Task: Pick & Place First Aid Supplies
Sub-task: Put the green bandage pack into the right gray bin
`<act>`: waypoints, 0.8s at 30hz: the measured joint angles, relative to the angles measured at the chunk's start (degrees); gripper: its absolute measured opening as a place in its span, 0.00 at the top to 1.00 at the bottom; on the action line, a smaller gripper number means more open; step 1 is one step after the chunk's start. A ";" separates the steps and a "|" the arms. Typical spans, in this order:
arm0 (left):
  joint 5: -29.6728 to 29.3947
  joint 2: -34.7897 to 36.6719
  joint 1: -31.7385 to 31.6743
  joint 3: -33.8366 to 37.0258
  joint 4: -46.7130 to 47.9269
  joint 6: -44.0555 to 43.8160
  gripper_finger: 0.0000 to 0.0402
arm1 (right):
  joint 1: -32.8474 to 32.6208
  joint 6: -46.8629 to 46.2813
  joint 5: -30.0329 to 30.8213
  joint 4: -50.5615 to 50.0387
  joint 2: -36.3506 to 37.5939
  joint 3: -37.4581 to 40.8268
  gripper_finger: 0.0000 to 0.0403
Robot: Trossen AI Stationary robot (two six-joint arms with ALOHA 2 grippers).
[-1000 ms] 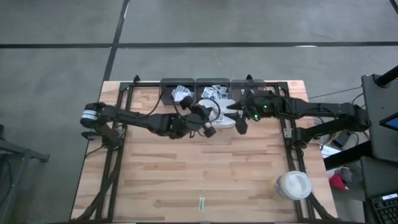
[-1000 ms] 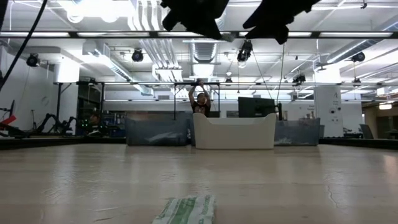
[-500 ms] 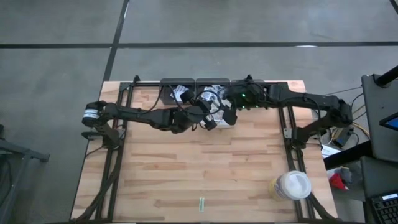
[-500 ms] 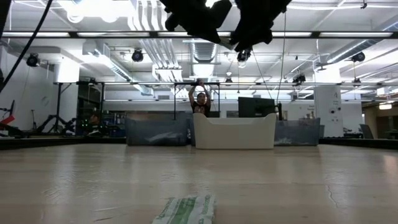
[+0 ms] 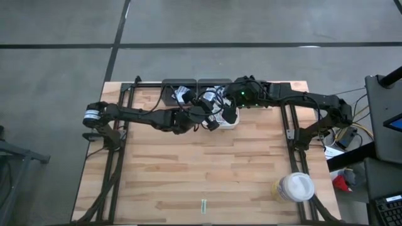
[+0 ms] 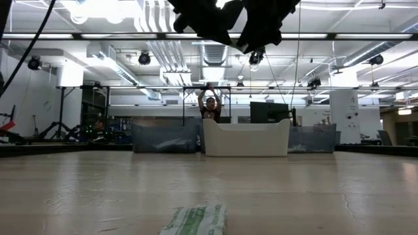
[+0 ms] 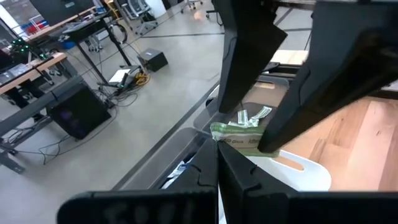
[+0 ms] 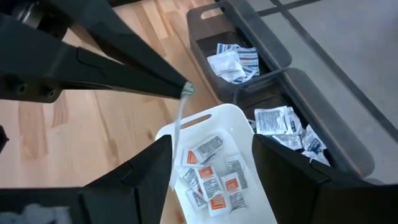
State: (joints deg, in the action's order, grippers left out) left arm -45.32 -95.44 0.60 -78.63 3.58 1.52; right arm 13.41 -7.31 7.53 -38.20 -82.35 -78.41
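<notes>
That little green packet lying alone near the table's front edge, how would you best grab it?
Probably grip the packet at its middle, coming straight down from above, with the fingers closing across its narrow width. It lies flat on the bare table, leaving no edge to get under from the side, and nothing nearby blocks the fingers.

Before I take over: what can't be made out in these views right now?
- High view: both grippers overlap above the white tray, hiding its contents.
- Low view: tray wall hides its packets; the arms are cut off at the top edge.
- Left wrist view: the right gripper covers parts of the greenish packet.
</notes>
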 joint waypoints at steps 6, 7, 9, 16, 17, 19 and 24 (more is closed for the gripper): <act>0.70 0.00 0.00 0.00 -1.80 0.04 1.00 | 0.00 -0.35 -0.07 0.02 0.00 0.00 0.48; 0.88 0.00 0.00 0.00 -2.08 0.04 1.00 | 0.00 -0.35 -0.07 0.05 0.00 0.02 0.50; 1.20 0.00 0.00 0.02 -2.31 0.04 1.00 | 0.00 -0.37 -0.11 0.20 0.00 0.02 0.53; 1.95 0.02 0.00 0.09 -2.69 -0.07 1.00 | 0.00 0.16 -0.24 0.32 0.00 0.04 0.76; 1.97 0.02 0.00 0.11 -2.69 -0.18 1.00 | -0.01 0.63 -0.29 0.33 0.00 0.04 0.80; 2.19 0.02 0.00 0.11 -2.69 -0.35 1.00 | -0.02 1.77 -0.73 0.35 0.00 0.04 0.89; 2.24 0.04 0.00 0.11 -2.72 -0.36 1.00 | -0.02 2.80 -2.19 0.33 0.00 0.07 0.98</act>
State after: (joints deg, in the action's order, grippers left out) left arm -43.08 -95.39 0.60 -78.52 0.86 1.16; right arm 13.39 -4.51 5.34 -37.87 -82.35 -78.35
